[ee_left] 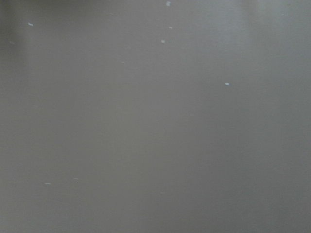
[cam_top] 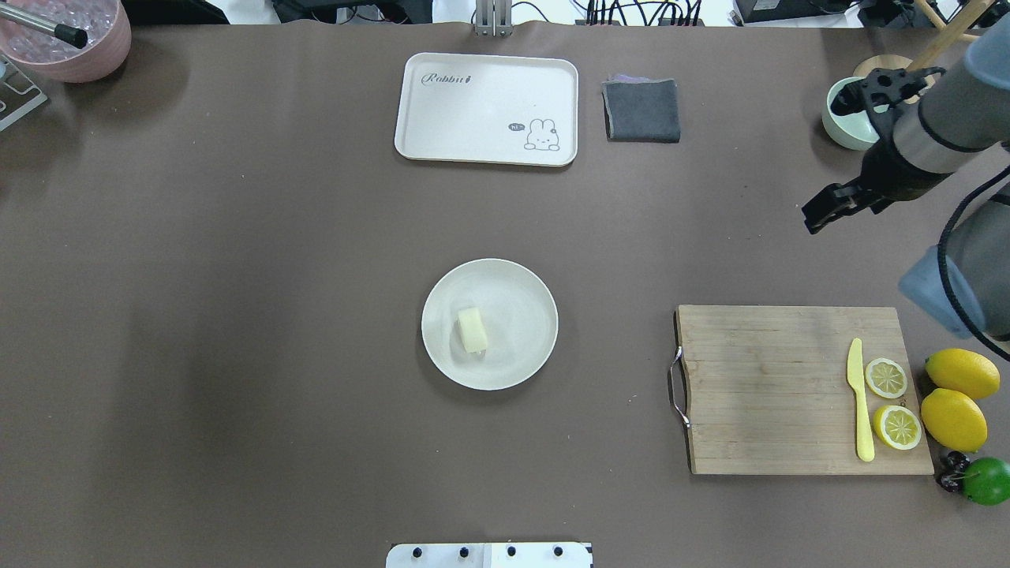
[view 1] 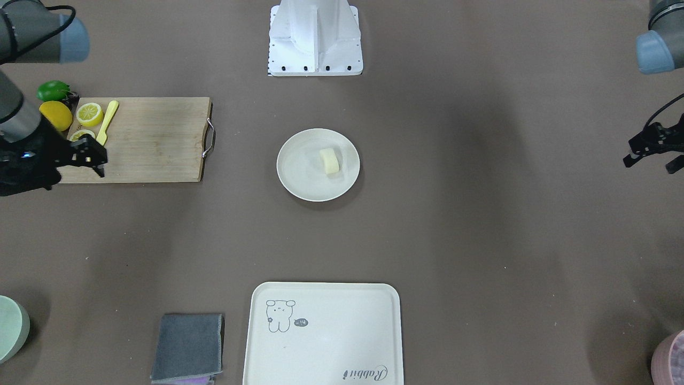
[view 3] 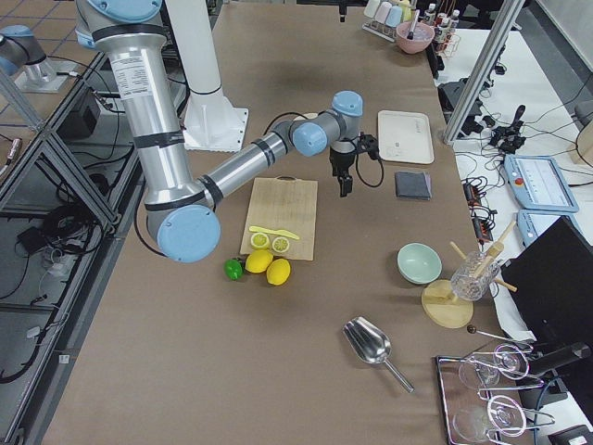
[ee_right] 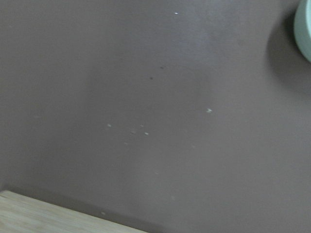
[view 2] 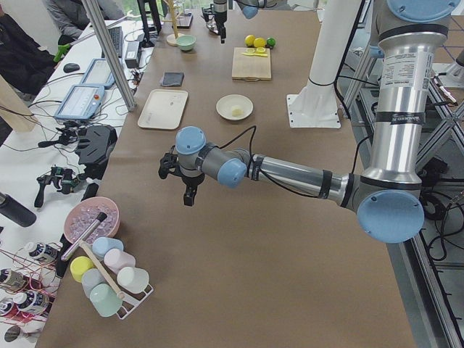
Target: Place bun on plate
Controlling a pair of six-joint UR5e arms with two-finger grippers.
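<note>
Bun (view 1: 329,161) is seen resting free on the plate (view 1: 299,179), with nothing gripping it. The left gripper (view 1: 651,164) is held above bare counter (view 1: 481,240) at the robot's far left. Its jaws are spread apart and nothing is held between them. The right gripper (cam_top: 835,207) is raised at the far right, beyond the wooden cutting board (cam_top: 773,386) and near a pale green dish (cam_top: 838,126). Nothing is seen in it, and its jaws are parted wide. Both arms are drawn well back to the counter's sides, which suggests the placing is done and the middle has been left clear. The plate sits in the middle of the counter, and the bun lies flat on it, slightly toward the robot's left. The bun is well apart from both grippers, roughly midway between them.
</note>
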